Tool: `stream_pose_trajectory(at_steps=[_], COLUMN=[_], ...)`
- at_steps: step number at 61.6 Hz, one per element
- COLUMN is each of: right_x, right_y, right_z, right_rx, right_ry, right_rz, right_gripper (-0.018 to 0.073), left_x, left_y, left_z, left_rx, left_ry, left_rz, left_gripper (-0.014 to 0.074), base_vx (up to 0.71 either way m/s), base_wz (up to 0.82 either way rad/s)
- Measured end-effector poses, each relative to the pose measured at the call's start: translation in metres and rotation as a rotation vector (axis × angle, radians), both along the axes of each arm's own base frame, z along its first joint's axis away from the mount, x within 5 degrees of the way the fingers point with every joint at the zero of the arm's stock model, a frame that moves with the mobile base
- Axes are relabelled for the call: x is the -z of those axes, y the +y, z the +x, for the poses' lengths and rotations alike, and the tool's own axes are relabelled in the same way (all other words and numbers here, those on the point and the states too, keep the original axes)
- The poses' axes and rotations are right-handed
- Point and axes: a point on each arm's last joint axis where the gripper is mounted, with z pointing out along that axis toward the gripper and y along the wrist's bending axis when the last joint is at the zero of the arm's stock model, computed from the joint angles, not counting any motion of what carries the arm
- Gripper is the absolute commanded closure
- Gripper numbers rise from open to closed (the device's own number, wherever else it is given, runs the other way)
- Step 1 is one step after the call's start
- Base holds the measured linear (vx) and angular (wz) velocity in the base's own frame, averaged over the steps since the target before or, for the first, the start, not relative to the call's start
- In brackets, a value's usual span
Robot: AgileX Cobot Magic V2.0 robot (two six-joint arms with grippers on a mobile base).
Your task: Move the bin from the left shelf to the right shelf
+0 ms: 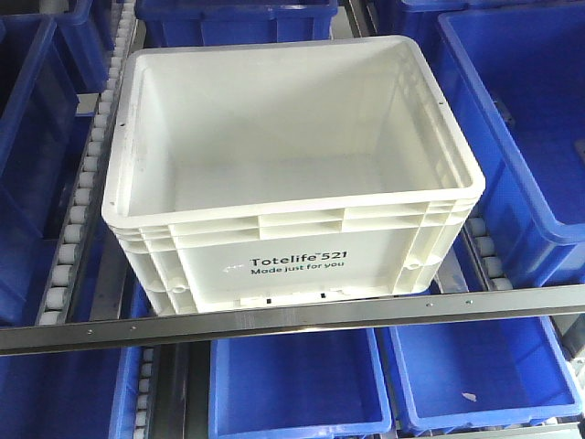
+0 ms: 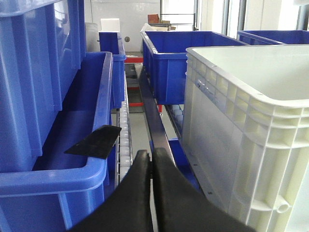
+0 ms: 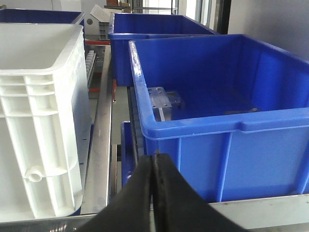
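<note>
Both end effectors, left (image 2: 150, 166) and right (image 3: 153, 169), are pinched closed and empty, flanking the bin (image 1: 292, 174), which sits between them on the rollers (image 1: 73, 229) behind the front rail (image 1: 292, 320), equally near each.

black fingers (image 2: 145, 169) pressed together between a blue bin (image 2: 72, 145) and the white bin (image 2: 251, 145).

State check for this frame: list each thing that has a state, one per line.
Bin: upright, empty, on the rollers against the front rail.
Left claw: shut, holding nothing, beside the bin.
Right claw: shut, holding nothing.
Blue bin: upright, holds a small metal part.
</note>
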Motion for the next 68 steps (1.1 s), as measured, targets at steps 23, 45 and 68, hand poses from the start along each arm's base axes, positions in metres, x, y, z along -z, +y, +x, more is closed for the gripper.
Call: stream_pose_trajectory(at_steps=[23,45,68], right_x=[-0.0057,-0.0065,-0.0074], right_y=[0.001,0.0015,0.0064], right_z=[-0.0001,-0.0001,-0.0001], right_rx=[-0.011,-0.018,-0.106], right_ry=[-0.064,-0.072,-0.081], right_rz=[0.019,0.012,-0.01], right_gripper=[0.0568,0.0568,0.0568], left_x=[-0.0001,-0.0001,-0.0001], left_y=[0.0,0.0,0.0], left_z=[0.0,0.0,0.0], left_rx=[0.0,0.0,0.0], left_ry=[-0.001,-0.001,-0.001], left_rz=[-0.001,-0.001,-0.001], left_gripper=[0.0603,0.0603,0.0603], base_vx=[0.0,0.0,0.0], base_wz=[0.0,0.0,0.0])
